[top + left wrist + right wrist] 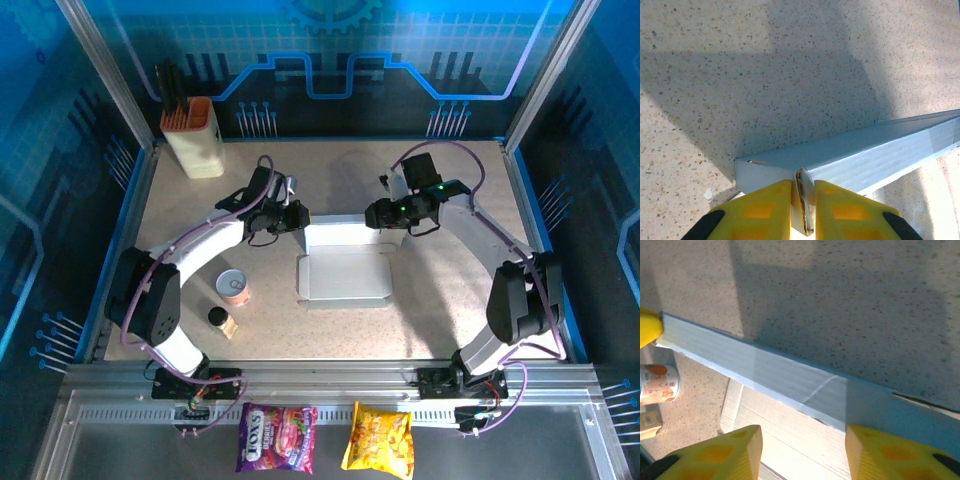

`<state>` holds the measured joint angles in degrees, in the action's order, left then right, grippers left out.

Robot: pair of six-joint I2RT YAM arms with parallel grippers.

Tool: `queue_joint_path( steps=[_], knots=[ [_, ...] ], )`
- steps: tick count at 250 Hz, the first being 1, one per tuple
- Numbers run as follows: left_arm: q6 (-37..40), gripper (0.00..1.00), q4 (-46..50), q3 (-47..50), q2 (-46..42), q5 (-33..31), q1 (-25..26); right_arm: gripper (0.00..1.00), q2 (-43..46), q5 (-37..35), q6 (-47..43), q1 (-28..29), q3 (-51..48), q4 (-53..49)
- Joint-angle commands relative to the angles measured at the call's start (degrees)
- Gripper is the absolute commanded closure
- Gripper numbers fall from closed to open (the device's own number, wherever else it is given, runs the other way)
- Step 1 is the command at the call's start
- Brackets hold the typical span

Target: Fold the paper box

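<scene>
The left pincer (802, 200) is clamped on the left end of the paper box (345, 275), its yellow fingers (765, 210) pressed from both sides onto a doubled cardboard edge. This seems meant to pin that corner so the far wall (880, 150) stands upright instead of flopping back. The right pincer (802, 442) is spread wide and grips nothing; its fingers stand apart just near of the wall's right part, touching nothing that I can see (a stance that could be a release or a fresh approach, I cannot say which). Between the two arms the wall runs left to right as a long raised strip. Holding it at one end while the other arm is free probably lets the right side be creased or tucked without the sheet sliding. The box lies in the middle of the surface (430, 300), its flat base spread toward the near side with a low fold along the near edge; most of the folding seems not yet done. To the near left, well apart from the box, stand a small can (235, 287) and a small dark-topped object (218, 318). A cream holder (193, 135) with an orange top sits at the far left corner, clear of the work.
</scene>
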<state>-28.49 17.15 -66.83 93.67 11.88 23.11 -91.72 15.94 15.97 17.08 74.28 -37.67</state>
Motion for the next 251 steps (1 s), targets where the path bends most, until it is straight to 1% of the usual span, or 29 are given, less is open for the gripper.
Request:
queue_joint_path(
  steps=[1, 28, 68, 101, 125, 170, 190, 204, 216, 234, 251],
  knots=[
    [-0.4, 0.83, 2.8, 2.6, 0.1, 1.1, 0.7, 0.48, 1.9, -5.9, 1.2, -0.4, 2.2, -4.8],
    [-0.5, 0.83, 2.5, 2.8, 0.2, 1.4, 0.8, 0.44, 1.7, -8.6, 1.9, -0.6, 1.8, -5.4],
    [-0.6, 0.83, 2.3, 3.1, 0.2, 1.7, 1.0, 0.41, -0.1, -8.5, 3.4, -1.0, 1.1, -4.4],
    [-0.6, 0.83, 2.2, 3.4, 0.1, 1.9, 1.1, 0.40, -1.2, -5.1, 5.1, -1.6, -0.3, -0.5],
    [-0.6, 0.84, 2.1, 3.5, 0.1, 1.9, 1.1, 0.41, -2.1, -0.9, 7.4, -2.3, -1.3, 2.5],
    [-0.8, 0.84, 2.1, 3.6, 0.1, 2.0, 1.1, 0.46, -1.7, 3.5, 11.9, -2.8, -4.1, 7.7],
    [-0.7, 0.84, 2.0, 3.6, 0.2, 2.0, 1.2, 0.53, -1.0, 4.6, 13.9, -3.1, -5.7, 10.0],
    [-0.9, 0.84, 2.0, 3.5, 0.3, 2.1, 1.3, 0.64, -0.4, 4.6, 14.6, -3.1, -6.3, 10.8],
    [-0.8, 0.84, 2.0, 3.4, 0.5, 2.1, 1.2, 0.69, -0.3, 4.0, 14.9, -3.3, -6.7, 10.8],
    [-0.8, 0.84, 2.1, 3.5, 0.4, 2.0, 1.2, 0.68, -0.3, 2.3, 14.6, -3.6, -6.7, 9.9],
    [-0.6, 0.84, 2.2, 3.4, 0.6, 1.7, 1.2, 0.60, -0.2, 0.7, 14.0, -3.9, -6.6, 8.5]
  ],
)
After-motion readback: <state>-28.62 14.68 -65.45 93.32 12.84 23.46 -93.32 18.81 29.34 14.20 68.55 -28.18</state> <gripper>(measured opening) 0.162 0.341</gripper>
